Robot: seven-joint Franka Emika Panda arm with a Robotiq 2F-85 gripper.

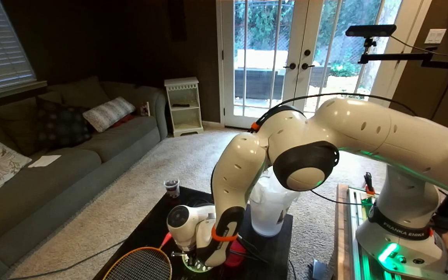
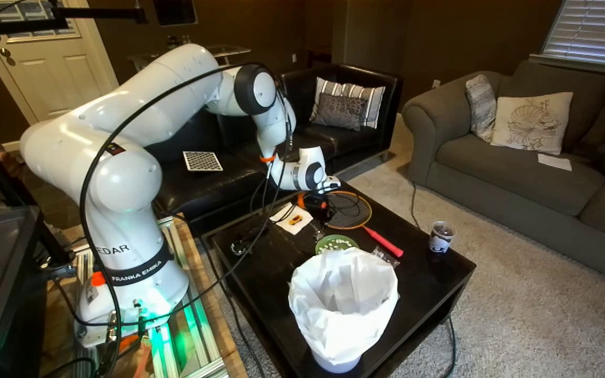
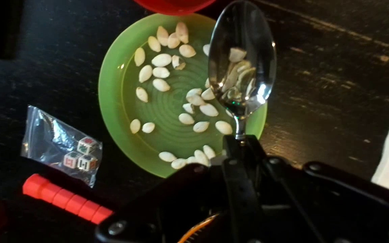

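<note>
Only the wrist view lets us read the grip: the gripper (image 3: 241, 140) is narrow, pinching the spoon (image 3: 248, 33) just behind its bowl, above the right part of the plate (image 3: 111, 98). In neither exterior view can we make out that grip. The wrist view gives us just the handle and a sliver of orange rim of the racket (image 2: 347, 214), which we see nearly whole in an exterior view, along with a yellow thing (image 2: 295, 220) lying on a napkin (image 2: 283, 216) at the far left of the table (image 2: 418, 291). The black sofa (image 2: 231, 184) and the glass doors (image 1: 261, 50) each come into a single exterior view.

Among the containers, the plate holds scattered pale seeds (image 3: 161, 85). A few more show in the spoon's bowl, where glare keeps us from counting them. Left of the plate lies a clear bag (image 3: 46, 135) with three dice (image 3: 87, 162) in it. Of the red dish (image 3: 177, 5), at the plate's far side, we see too little to tell its contents. The bin (image 1: 265, 217) stands on the table, its mouth draped with a white liner (image 2: 342, 302). In the cup (image 2: 440, 242), on the right in an exterior view, we see something dark.
</note>
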